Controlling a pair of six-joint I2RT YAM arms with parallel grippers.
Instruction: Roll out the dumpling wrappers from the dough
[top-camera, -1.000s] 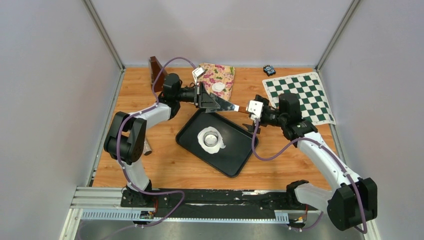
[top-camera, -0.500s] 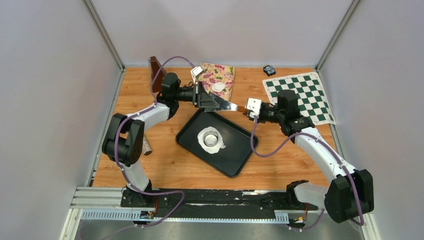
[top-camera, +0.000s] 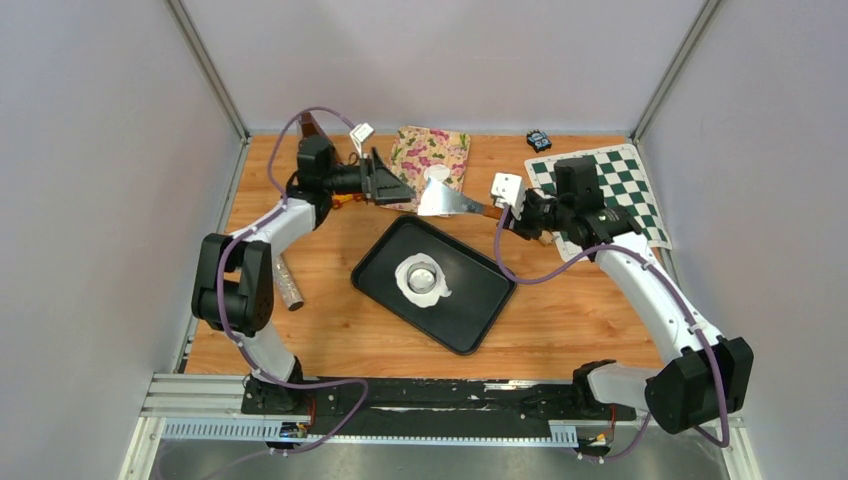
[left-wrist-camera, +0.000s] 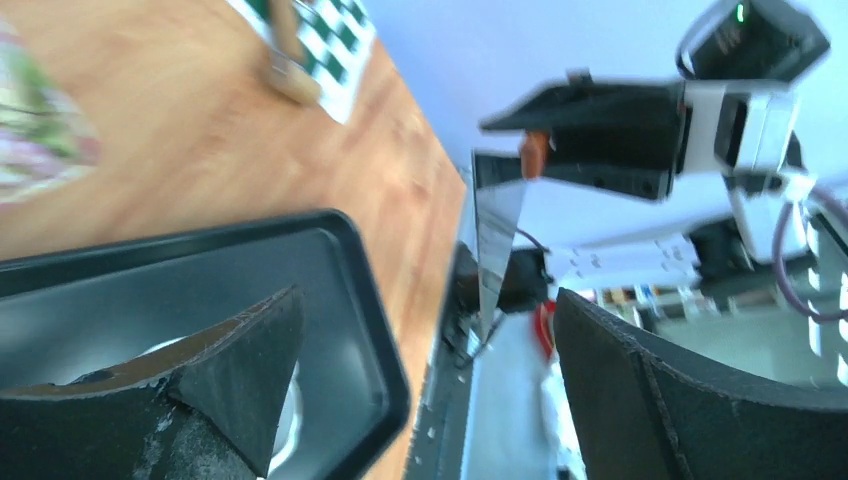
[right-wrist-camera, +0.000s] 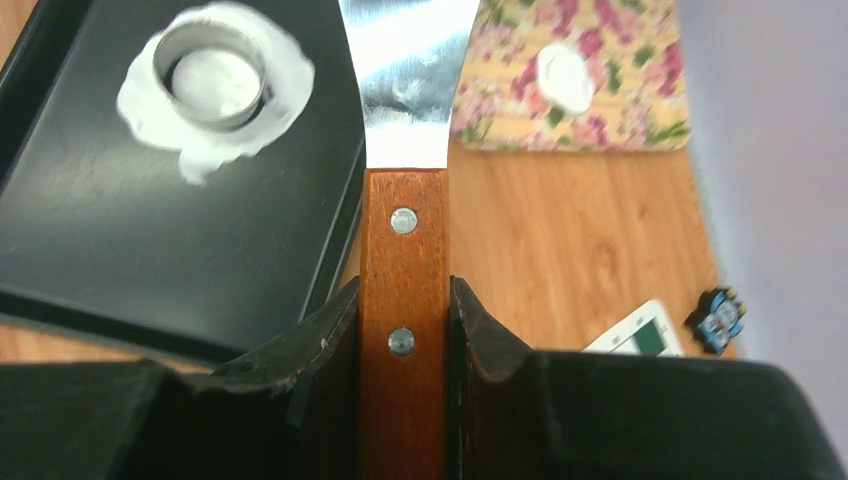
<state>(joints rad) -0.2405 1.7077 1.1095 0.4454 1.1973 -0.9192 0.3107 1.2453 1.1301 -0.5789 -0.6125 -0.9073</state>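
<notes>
While one wrapper (top-camera: 436, 173) lies beyond the tray (top-camera: 480, 310), another waits in the ring (right-wrist-camera: 210, 40); right gripper (right-wrist-camera: 405, 295) clamps the spatula (right-wrist-camera: 410, 60), left gripper (top-camera: 392, 186) gapes.

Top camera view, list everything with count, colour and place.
tray: one, black, table centre
dough sheet: one, white, on the tray
ring cutter: one, silver, in the dough sheet
floral cloth: one, pink-yellow, far middle
wrapper: one, white, on the floral cloth
spatula: one, steel and brown, in the right gripper
chess mat: one, green-white, far right
toy: one, blue-black, far edge
cylinder: one, grey, left side
left gripper: open, empty
right gripper: shut on the spatula
</notes>
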